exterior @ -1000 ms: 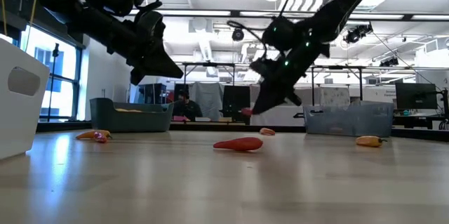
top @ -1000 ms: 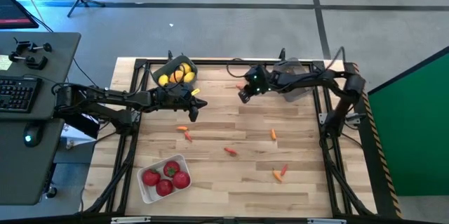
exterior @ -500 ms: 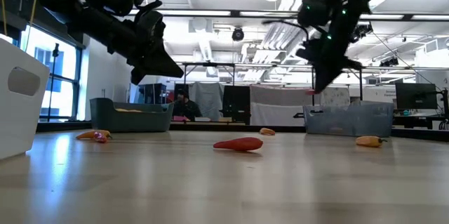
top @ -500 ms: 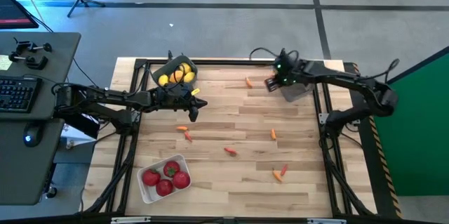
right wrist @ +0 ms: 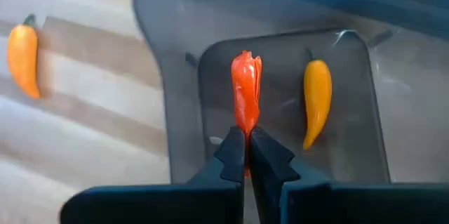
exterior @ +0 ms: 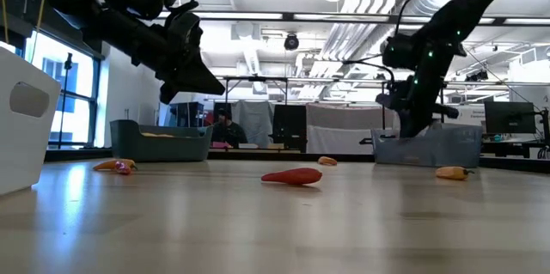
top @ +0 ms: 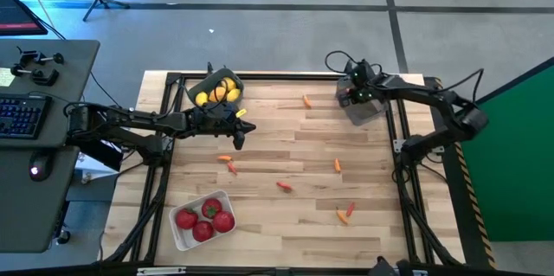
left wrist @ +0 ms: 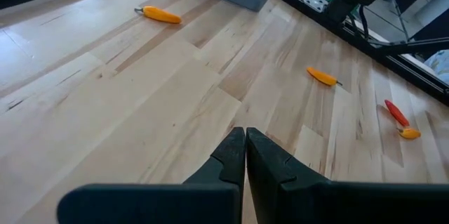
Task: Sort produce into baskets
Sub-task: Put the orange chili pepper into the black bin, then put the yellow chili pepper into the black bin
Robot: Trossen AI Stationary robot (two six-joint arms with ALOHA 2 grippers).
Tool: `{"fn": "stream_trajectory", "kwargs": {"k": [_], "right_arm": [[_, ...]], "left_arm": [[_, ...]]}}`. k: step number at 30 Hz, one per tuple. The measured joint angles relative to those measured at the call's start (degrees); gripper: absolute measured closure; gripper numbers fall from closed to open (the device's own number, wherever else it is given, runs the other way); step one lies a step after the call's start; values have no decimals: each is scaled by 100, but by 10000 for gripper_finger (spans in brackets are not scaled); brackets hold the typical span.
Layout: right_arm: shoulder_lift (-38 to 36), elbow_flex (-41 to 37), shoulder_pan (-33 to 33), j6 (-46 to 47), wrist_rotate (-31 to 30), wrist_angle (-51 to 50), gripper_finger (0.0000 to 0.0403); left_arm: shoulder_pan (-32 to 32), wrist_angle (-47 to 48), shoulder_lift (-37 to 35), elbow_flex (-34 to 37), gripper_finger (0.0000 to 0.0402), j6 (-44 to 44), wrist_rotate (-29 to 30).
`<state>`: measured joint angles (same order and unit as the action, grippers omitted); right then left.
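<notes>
My right gripper [right wrist: 245, 155] is shut on a red-orange pepper [right wrist: 245, 87] over the dark grey translucent bin [top: 363, 108] at the table's far right; in the low view it [exterior: 412, 130] stands at the bin's rim. An orange pepper [right wrist: 316, 102] lies on that bin's floor. My left gripper [left wrist: 245, 147] is shut and empty, above the table beside the blue-grey bin [top: 215, 91] of yellow fruits. The white bin [top: 204, 219] at the near left holds red fruits. Several peppers lie loose on the table, one [top: 305, 100] near the dark bin. My right gripper pinches the red-orange pepper by one end [right wrist: 245, 134] between its two fingertips. The pepper runs on past the fingertips, in line with the fingers. The fingers slant down into the dark grey bin's opening. Whether the pepper's free end touches the bin's floor, I cannot tell.
Loose peppers lie at mid-table [top: 227, 161], [top: 283, 186], [top: 337, 165] and at the near right [top: 346, 214]. A desk with a keyboard [top: 22, 117] stands left of the table. A black frame [top: 403, 150] runs along the table's edges.
My right gripper has gone from the far middle of the table toward the right edge with the pepper. It now stands over the dark grey bin, lower than half a second ago. My left arm has kept still.
</notes>
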<state>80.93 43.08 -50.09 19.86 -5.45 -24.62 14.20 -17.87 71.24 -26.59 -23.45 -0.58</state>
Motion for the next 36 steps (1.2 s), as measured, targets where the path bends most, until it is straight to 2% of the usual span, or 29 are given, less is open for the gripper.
{"fn": "stream_trajectory", "kwargs": {"k": [7, 14, 17, 20, 25, 28, 31, 36], "right_arm": [[407, -51, -207, -39, 351, 663, 403], [694, -51, -205, 118, 292, 717, 397], [688, -43, -205, 156, 270, 681, 371], [686, 121, -205, 379, 268, 447, 325], [605, 746, -120, 521, 246, -325, 252], [395, 1135, 116, 567, 246, -806, 234], [64, 1347, 559, 750, 245, -1112, 247], [-578, 1256, 1747, 1722, 296, -1217, 326]], "left_arm": [[1, 2, 0, 2, 401, -1, 0], [0, 4, 0, 2, 401, -34, 0], [0, 4, 0, 2, 401, -35, 0], [0, 4, 0, 2, 401, -37, 0], [0, 6, 0, 2, 401, -37, -2], [2, 7, 0, 2, 401, -39, -55], [2, 6, 0, 2, 401, -39, -66], [1, 7, 0, 2, 401, 100, -66]]}}
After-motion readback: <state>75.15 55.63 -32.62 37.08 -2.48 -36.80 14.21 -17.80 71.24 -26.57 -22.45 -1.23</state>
